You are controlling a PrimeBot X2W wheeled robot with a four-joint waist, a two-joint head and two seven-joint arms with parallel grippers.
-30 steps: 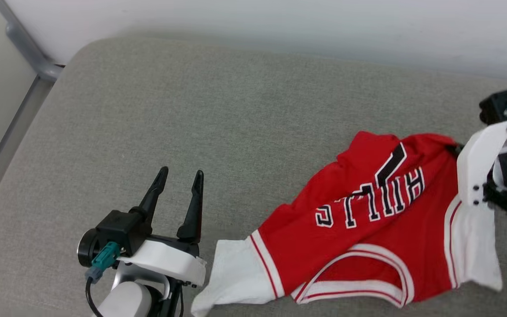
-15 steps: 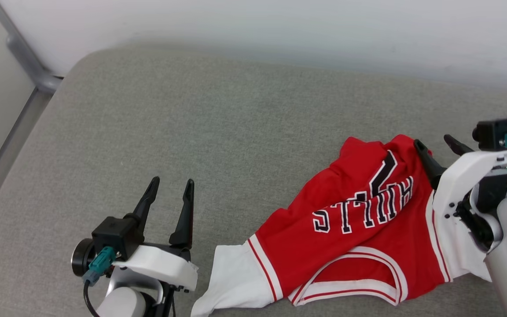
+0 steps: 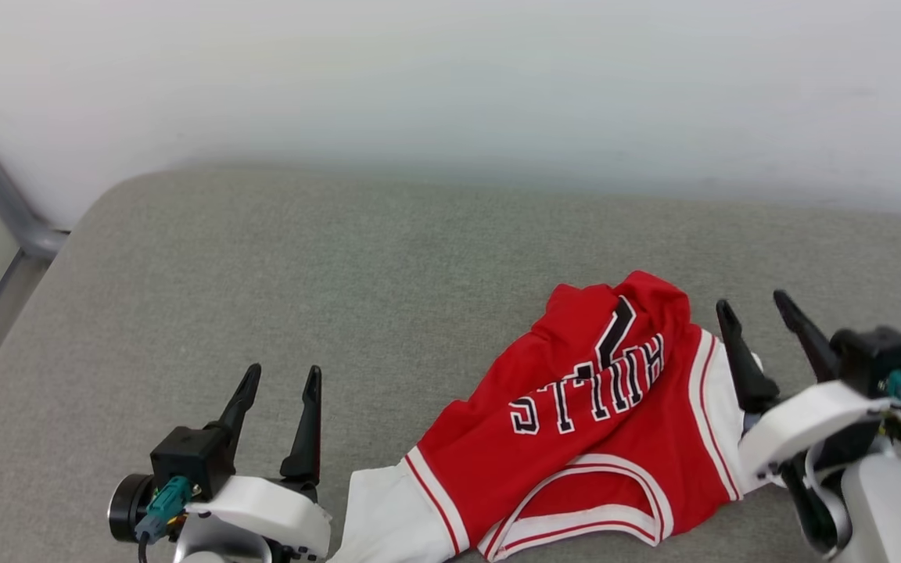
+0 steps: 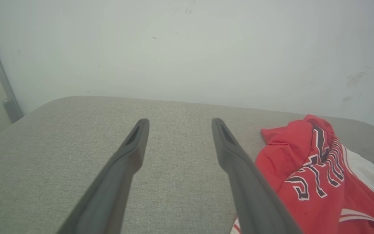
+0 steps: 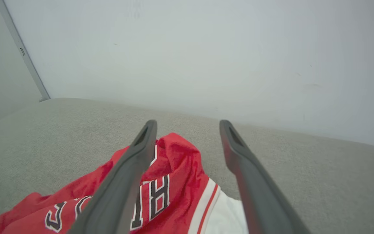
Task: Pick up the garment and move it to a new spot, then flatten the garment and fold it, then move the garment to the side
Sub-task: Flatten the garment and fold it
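First, at the near edge of the grey cushion (image 3: 341,274), left side: left gripper (image 3: 282,369) was released, its two dark fingers spread with bare fabric between them, pointing toward the far edge. It stood just beside the garment, apart from it.

Garment (image 3: 576,438) lay crumpled on the near right part of the cushion, print face up, black white-edged letters upside down from the head view. One white sleeve lay at the near edge close to the left gripper. The striped neckline sat near the near edge, and the red body bunched up toward the middle. The other white sleeve lay on the right side.

Right gripper (image 3: 752,299) was also released, fingers wide and nothing held. It sat at the garment's right side over the white sleeve; whether it touched the cloth could not be told.

Beyond, bare cushion ran to a rounded far-left corner. Pale wall (image 3: 450,78) stood behind the far edge, with a grey metal rail (image 3: 5,211) off the far-left corner.
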